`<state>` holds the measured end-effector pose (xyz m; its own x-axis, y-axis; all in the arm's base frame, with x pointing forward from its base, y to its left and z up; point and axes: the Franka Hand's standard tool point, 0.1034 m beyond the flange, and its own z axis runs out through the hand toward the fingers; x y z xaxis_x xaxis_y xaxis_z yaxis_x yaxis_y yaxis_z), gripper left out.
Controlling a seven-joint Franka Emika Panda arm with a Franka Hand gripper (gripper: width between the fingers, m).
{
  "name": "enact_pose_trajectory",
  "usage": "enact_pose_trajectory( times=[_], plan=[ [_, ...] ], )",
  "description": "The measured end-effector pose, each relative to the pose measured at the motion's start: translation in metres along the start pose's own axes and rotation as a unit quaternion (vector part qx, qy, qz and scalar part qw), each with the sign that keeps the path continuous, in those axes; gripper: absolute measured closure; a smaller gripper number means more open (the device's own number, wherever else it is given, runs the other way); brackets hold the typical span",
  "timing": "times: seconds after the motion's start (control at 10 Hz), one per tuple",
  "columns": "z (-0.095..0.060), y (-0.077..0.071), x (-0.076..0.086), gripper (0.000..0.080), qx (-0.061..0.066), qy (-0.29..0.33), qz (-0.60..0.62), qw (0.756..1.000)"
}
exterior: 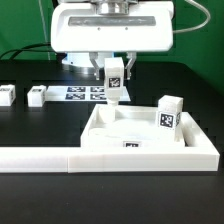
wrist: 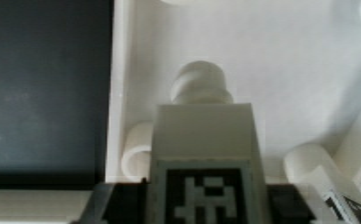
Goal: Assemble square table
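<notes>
The square table's white slab (exterior: 130, 126) lies flat inside the corner of the barrier, raised rim up. One tagged white leg (exterior: 170, 112) stands upright at its corner on the exterior view's right. My gripper (exterior: 114, 76) is shut on another tagged leg (exterior: 114, 88), which hangs upright with its lower end just over the slab's far corner on the exterior view's left. In the wrist view this leg (wrist: 203, 140) fills the middle between my fingers, its rounded tip (wrist: 198, 78) pointing at the slab (wrist: 248, 40). I cannot tell whether the tip touches the slab.
Two loose legs (exterior: 8, 95) (exterior: 37, 96) lie on the black table at the exterior view's left. The marker board (exterior: 86, 93) lies behind the slab. The long white L-shaped barrier (exterior: 60, 157) runs along the front and the right side.
</notes>
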<state>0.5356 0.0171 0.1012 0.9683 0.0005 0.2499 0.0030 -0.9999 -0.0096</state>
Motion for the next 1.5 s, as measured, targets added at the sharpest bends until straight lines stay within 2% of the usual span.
enact_pose_trajectory(
  times=[0.2, 0.3, 0.4, 0.7, 0.9, 1.0, 1.1, 1.2, 1.5],
  plan=[
    [0.006, 0.010, -0.002, 0.0512, -0.002, -0.006, -0.002, 1.000],
    [0.005, 0.013, 0.007, 0.0512, 0.000, -0.010, 0.001, 1.000],
    [0.004, 0.017, 0.023, 0.0512, 0.001, -0.009, 0.002, 1.000],
    [0.014, 0.026, 0.054, 0.0512, -0.003, 0.005, -0.012, 1.000],
    [0.015, 0.028, 0.053, 0.0511, -0.009, 0.022, -0.013, 1.000],
    [0.014, 0.031, 0.058, 0.0511, -0.017, 0.046, -0.015, 0.999],
    [0.012, 0.037, 0.060, 0.0511, -0.033, 0.094, -0.024, 0.995],
    [0.017, 0.035, 0.054, 0.0511, -0.034, 0.093, -0.025, 0.995],
    [0.018, 0.033, 0.063, 0.0511, -0.032, 0.092, -0.026, 0.995]
  ],
)
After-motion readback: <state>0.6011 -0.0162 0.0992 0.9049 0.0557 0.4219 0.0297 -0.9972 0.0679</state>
